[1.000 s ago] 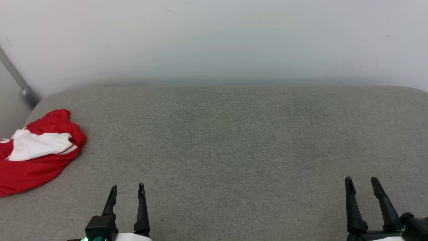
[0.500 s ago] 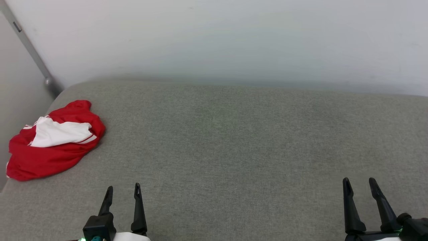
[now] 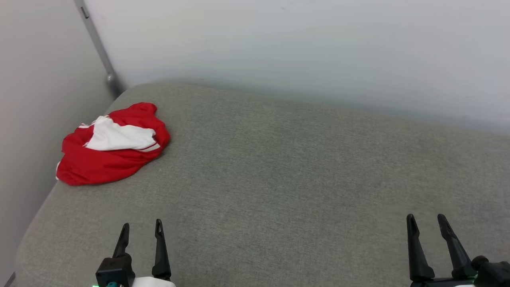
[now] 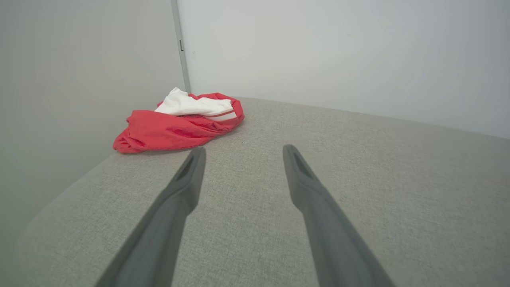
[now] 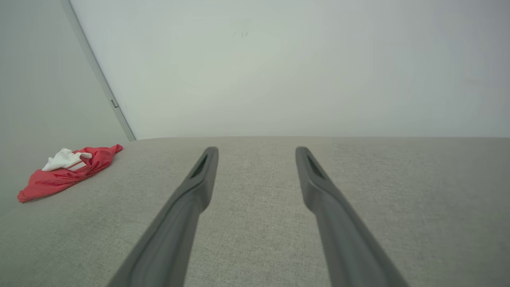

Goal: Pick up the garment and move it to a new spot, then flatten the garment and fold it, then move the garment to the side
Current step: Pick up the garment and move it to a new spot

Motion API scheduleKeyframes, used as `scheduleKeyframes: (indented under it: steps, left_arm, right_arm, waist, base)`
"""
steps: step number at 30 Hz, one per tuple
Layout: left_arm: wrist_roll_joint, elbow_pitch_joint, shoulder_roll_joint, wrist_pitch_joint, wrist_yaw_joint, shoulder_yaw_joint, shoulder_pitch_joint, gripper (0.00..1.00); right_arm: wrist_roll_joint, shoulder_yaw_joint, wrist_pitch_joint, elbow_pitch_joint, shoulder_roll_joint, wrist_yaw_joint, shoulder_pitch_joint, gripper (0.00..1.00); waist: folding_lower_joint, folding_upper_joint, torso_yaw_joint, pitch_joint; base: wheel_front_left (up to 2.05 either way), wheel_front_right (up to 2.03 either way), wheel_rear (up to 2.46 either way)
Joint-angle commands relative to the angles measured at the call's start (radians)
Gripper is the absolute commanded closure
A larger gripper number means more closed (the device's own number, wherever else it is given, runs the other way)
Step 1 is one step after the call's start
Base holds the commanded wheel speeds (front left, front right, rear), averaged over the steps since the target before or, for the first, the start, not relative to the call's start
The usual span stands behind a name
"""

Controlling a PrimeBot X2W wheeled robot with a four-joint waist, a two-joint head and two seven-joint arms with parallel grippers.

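A pale wall (image 3: 279, 48) backs a broad grey cloth-covered surface (image 3: 279, 167). The garment (image 3: 103, 169) lies crumpled in a loose heap at its far left corner, close to the left edge. A white sleeve (image 3: 117, 137) is bunched on top of the red body. The cloth looks light, thin and limp, likely to sag and trail when lifted. A pinch on a raised red fold at the near rim of the heap should catch it better than a flat patch would. The left tool (image 3: 142, 224) and the right tool (image 3: 425, 217) hover at the near edge, jaws spread wide and empty, both well apart from the heap, the left one nearer.
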Motion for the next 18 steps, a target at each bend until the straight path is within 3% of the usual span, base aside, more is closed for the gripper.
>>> scheduleKeyframes:
  steps: [1, 18]
  left_arm:
    - [0.004, 0.002, -0.001, -0.003, 0.003, 0.002, 0.001, 0.0]
    - [-0.006, -0.004, -0.001, -0.003, 0.012, 0.03, 0.007, 0.0]
  right_arm:
    - [0.007, 0.002, -0.002, -0.003, 0.0, 0.0, 0.006, 0.0]
    - [0.006, 0.014, -0.002, -0.005, 0.0, 0.0, 0.005, 0.0]
  waist:
    - [0.0, 0.0, 0.04, 0.0]
    - [0.0, 0.0, 0.226, 0.004]
  base:
    - [0.0, 0.0, 0.0]
    - [0.0, 0.0, 0.0]
